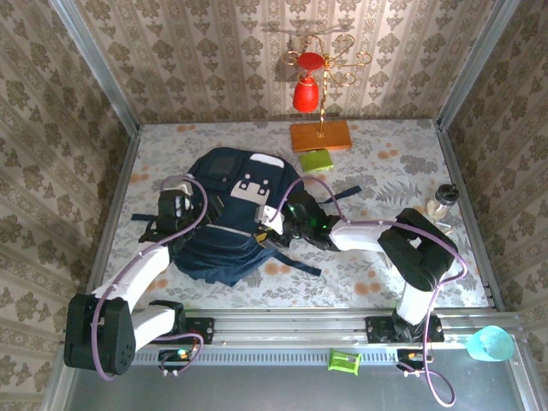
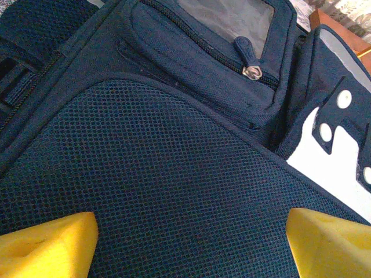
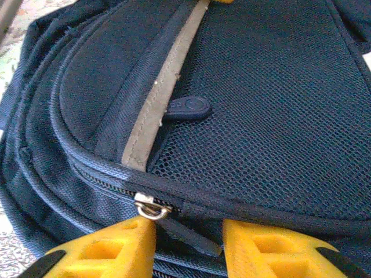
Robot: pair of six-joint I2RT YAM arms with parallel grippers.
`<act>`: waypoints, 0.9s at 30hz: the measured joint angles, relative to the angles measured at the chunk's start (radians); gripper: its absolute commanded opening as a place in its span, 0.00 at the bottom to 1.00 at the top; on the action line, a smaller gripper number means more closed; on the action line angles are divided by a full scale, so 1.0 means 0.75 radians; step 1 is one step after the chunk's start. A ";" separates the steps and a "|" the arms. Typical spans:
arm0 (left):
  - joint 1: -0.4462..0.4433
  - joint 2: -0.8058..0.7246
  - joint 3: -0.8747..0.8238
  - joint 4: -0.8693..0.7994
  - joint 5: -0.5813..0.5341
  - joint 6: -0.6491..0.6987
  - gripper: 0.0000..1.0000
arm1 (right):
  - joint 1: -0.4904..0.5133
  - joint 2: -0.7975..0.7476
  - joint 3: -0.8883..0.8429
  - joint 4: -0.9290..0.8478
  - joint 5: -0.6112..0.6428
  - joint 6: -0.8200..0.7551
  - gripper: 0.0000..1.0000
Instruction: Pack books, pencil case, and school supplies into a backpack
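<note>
The backpack [image 1: 224,231] lies slumped mid-table between the two arms, all soft fabric and mesh (floppy stuff, I'd bet it bunches and slides rather than holding shape), so the body probably needs pinning while the zip gets tugged. The right gripper [image 3: 189,227] sits at the main zip, fingers a little apart, the dark pull tab [image 3: 194,238] loose in the gap beside the metal slider [image 3: 148,205]; that tab's the spot to pinch. The left gripper [image 2: 191,231] hovers wide open over the mesh panel [image 2: 162,174], holding nothing.

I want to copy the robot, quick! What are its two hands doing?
Left hand: open, over the backpack.
Right hand: open, around the zip pull.
</note>
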 measured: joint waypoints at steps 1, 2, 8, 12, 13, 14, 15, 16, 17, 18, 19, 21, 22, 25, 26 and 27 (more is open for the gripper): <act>0.000 0.000 0.000 0.000 0.000 0.000 0.85 | 0.001 0.000 -0.010 0.017 0.012 -0.007 0.42; 0.000 0.000 0.000 0.000 0.000 0.000 0.85 | 0.004 -0.001 -0.020 0.032 0.031 -0.015 0.44; -0.001 0.000 0.000 0.000 0.000 0.000 0.85 | 0.042 -0.001 -0.032 0.053 0.138 -0.104 0.47; -0.008 0.000 0.000 0.000 0.001 0.000 0.85 | 0.060 -0.001 -0.032 0.053 0.185 -0.152 0.46; -0.010 0.000 0.000 0.000 0.001 0.000 0.85 | 0.064 -0.001 -0.032 0.053 0.195 -0.161 0.42; -0.010 0.000 0.000 0.000 0.001 0.000 0.85 | 0.067 -0.001 -0.033 0.053 0.207 -0.174 0.37; -0.010 0.000 0.000 0.000 0.001 0.000 0.85 | 0.071 -0.001 -0.036 0.054 0.215 -0.186 0.32; -0.010 0.000 0.000 0.000 0.001 0.000 0.85 | 0.073 -0.001 -0.040 0.058 0.219 -0.194 0.29; -0.010 0.000 0.000 0.000 0.001 0.000 0.85 | 0.078 -0.001 -0.047 0.065 0.226 -0.199 0.25; -0.010 0.000 0.000 0.000 0.001 0.000 0.85 | 0.080 -0.001 -0.055 0.074 0.235 -0.203 0.23; -0.010 0.000 0.000 0.000 0.001 0.000 0.85 | 0.081 -0.001 -0.064 0.081 0.242 -0.205 0.21; -0.010 0.000 0.000 0.000 0.001 0.000 0.85 | 0.082 -0.002 -0.079 0.094 0.247 -0.211 0.17; -0.010 0.000 0.000 0.000 0.001 0.000 0.85 | 0.082 -0.005 -0.086 0.099 0.248 -0.212 0.16; -0.010 0.000 0.000 0.000 0.000 0.000 0.86 | 0.082 -0.030 -0.111 0.109 0.249 -0.207 0.12; -0.010 -0.001 0.000 0.000 0.000 0.000 0.86 | 0.082 -0.045 -0.122 0.110 0.251 -0.203 0.11; -0.010 -0.001 0.000 0.000 0.000 0.001 0.86 | 0.081 -0.055 -0.129 0.110 0.252 -0.193 0.11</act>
